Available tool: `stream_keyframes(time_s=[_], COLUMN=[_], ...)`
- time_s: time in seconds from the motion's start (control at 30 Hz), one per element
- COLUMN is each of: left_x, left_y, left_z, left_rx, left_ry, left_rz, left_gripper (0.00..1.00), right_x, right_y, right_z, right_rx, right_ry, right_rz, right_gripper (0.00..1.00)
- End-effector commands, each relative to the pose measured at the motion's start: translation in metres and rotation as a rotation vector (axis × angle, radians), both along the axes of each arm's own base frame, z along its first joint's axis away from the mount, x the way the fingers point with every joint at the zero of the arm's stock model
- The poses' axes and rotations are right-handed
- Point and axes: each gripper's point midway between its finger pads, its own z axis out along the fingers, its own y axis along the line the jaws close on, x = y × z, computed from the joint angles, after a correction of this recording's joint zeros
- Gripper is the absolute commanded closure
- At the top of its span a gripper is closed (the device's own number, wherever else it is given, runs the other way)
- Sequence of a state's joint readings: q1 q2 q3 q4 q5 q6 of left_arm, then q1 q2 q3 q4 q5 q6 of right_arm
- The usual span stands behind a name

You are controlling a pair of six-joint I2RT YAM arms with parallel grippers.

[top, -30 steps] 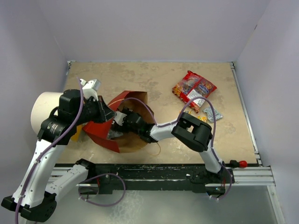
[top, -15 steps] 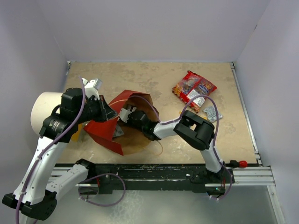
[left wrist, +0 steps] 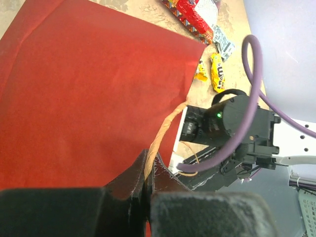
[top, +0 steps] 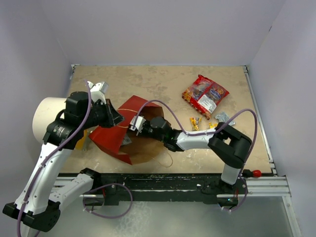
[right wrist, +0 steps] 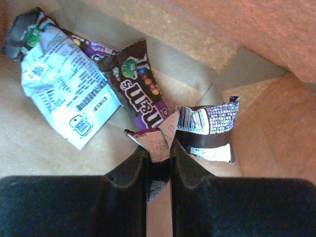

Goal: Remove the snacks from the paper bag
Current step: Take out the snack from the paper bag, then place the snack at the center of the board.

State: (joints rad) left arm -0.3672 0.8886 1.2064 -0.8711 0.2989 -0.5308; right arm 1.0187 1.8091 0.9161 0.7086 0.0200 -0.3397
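The paper bag [top: 106, 139] lies on its side, red outside [left wrist: 89, 89], brown inside [right wrist: 256, 44]. My left gripper [left wrist: 146, 170] is shut on its tan string handle [left wrist: 165, 129] and holds the mouth up. My right gripper [right wrist: 159, 148] reaches into the bag and is shut on the end of a purple candy pack [right wrist: 143, 94]. The corner of a brown pack [right wrist: 210, 129] sits at the same pinch. A white printed packet [right wrist: 64, 94] lies beside them. From above, my right gripper [top: 134, 124] is at the bag's mouth, beside my left gripper [top: 114, 118].
One red snack bag [top: 205, 94], two yellow packs [top: 196, 122] and a silver packet [top: 222, 117] lie on the table to the right of the bag. A large white cylinder [top: 44, 116] stands at the left edge behind my left arm.
My right gripper has shut on the purple pack and drawn back toward the bag's mouth, its elbow swinging right. My left gripper has kept hold of the handle.
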Motion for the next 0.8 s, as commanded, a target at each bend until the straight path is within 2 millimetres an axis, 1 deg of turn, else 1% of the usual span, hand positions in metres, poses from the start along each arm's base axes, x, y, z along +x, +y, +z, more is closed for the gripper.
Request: stream_keyframes(time_s=[0.0,0.1,0.23,0.33,0.4,0.47,0.5,0.67,0.73,0.77], left_x=[0.01,0.012,0.015,0.016,0.018,0.019,0.019,0.023,0.025,0.026], left_y=[-0.004,-0.005,-0.006,-0.006,-0.006,-0.005,-0.005,-0.004,-0.004,-0.004], left_z=[0.024,0.026,0.03,0.029,0.027,0.023,0.02,0.01,0.006,0.003], left_rx=[-0.028,-0.033,-0.041,-0.043,-0.042,-0.037,-0.035,-0.019,-0.012,-0.007], left_ry=[-0.1,-0.112,-0.132,-0.14,-0.142,-0.138,-0.134,-0.112,-0.099,-0.088], left_rz=[-0.007,-0.008,-0.006,-0.004,-0.001,0.005,0.006,0.015,0.019,0.02], left_gripper=[1.0,1.0,1.0,1.0,1.0,1.0,1.0,1.0,1.0,1.0], right_x=[-0.018,-0.039,-0.077,-0.106,-0.118,-0.129,-0.134,-0.151,-0.147,-0.132], right_y=[-0.003,-0.009,-0.025,-0.047,-0.065,-0.086,-0.096,-0.146,-0.165,-0.179], right_z=[0.032,0.041,0.053,0.061,0.065,0.077,0.078,0.093,0.103,0.11], right_rx=[0.089,0.103,0.105,0.068,0.036,0.008,-0.019,-0.083,-0.076,-0.059], right_ry=[0.023,0.029,0.042,0.045,0.052,0.044,0.048,0.064,0.055,0.039], right_rz=[0.06,0.14,0.284,0.383,0.394,0.401,0.402,0.342,0.25,0.122], right_gripper=[0.96,0.96,0.96,0.96,0.96,0.97,0.97,0.98,0.98,0.98])
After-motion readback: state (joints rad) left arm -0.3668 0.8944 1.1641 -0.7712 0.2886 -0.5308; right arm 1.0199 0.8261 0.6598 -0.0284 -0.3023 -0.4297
